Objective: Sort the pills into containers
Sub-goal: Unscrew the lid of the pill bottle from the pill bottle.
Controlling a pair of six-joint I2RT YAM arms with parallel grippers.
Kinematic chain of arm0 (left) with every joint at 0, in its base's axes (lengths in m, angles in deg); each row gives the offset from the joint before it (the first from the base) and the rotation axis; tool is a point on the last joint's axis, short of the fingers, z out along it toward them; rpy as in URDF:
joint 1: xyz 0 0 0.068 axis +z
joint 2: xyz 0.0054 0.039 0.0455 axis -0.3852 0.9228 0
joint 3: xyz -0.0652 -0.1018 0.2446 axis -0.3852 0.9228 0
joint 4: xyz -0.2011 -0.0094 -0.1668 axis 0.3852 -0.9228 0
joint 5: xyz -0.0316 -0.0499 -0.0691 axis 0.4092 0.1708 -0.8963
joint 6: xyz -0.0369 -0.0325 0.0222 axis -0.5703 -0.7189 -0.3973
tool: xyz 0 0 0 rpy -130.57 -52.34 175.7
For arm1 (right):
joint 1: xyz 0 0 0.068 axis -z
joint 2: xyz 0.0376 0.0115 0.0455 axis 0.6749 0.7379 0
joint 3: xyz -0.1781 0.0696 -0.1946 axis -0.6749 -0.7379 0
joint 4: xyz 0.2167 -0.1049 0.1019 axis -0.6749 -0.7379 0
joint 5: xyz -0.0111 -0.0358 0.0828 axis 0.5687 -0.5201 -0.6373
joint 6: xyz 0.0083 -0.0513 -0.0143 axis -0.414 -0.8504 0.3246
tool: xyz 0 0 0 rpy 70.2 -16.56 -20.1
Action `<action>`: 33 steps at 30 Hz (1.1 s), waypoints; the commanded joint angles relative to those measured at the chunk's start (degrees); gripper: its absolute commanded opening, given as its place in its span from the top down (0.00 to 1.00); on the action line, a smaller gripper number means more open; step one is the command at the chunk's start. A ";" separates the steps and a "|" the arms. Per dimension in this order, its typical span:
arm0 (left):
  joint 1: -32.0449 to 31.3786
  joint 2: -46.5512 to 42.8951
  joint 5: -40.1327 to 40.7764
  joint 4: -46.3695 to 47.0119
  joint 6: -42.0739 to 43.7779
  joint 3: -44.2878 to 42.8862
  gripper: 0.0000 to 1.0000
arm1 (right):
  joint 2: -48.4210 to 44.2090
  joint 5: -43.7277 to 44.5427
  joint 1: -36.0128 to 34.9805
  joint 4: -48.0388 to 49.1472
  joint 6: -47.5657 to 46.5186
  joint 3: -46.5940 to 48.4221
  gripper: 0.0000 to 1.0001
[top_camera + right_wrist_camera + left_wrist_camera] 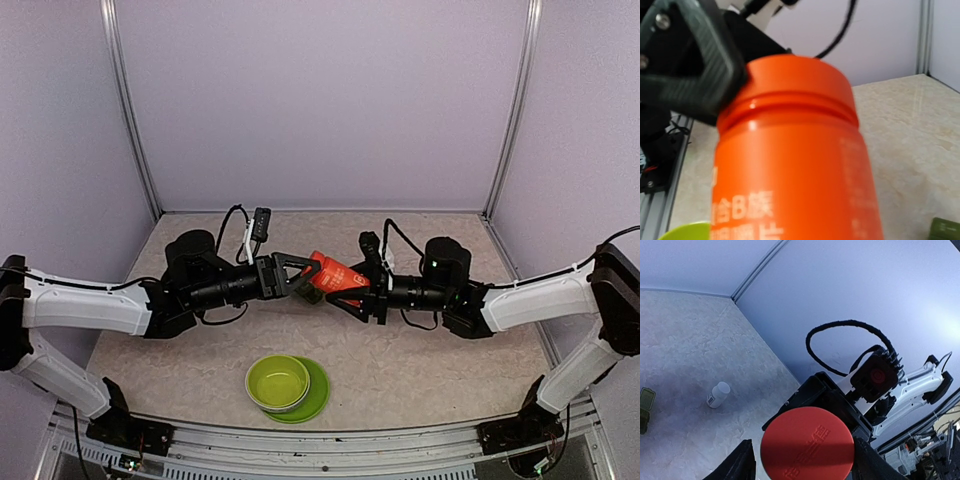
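An orange-red bottle [336, 274] hangs tilted in the air between the two arms. My right gripper [356, 291] is shut on its body, which fills the right wrist view [790, 170] and hides the fingers. My left gripper [802, 460] straddles the red cap [807, 445]. The right finger [867, 465] touches the cap and a thin gap shows at the left finger [742, 465]. The dark green containers [645, 407] lie on the table, and a corner of them [946, 229] shows in the right wrist view. No pills are in view.
A lime-green bowl [277, 382] on its green plate [318, 395] stands near the front edge, below the bottle. A small white bottle [718, 394] stands on the table near the back wall. Pale walls close in the table on three sides.
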 commanded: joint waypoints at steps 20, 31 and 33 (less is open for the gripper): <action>2.53 3.36 -5.80 13.91 9.09 0.15 0.04 | 1.99 -8.77 0.68 6.84 7.52 2.47 0.70; 0.35 5.08 -8.64 15.66 12.62 -0.84 0.09 | 3.59 -8.35 0.04 5.31 7.96 4.13 0.70; 0.02 4.67 -7.66 14.91 13.29 -0.78 0.10 | 3.64 -7.55 0.04 4.94 7.98 4.05 0.70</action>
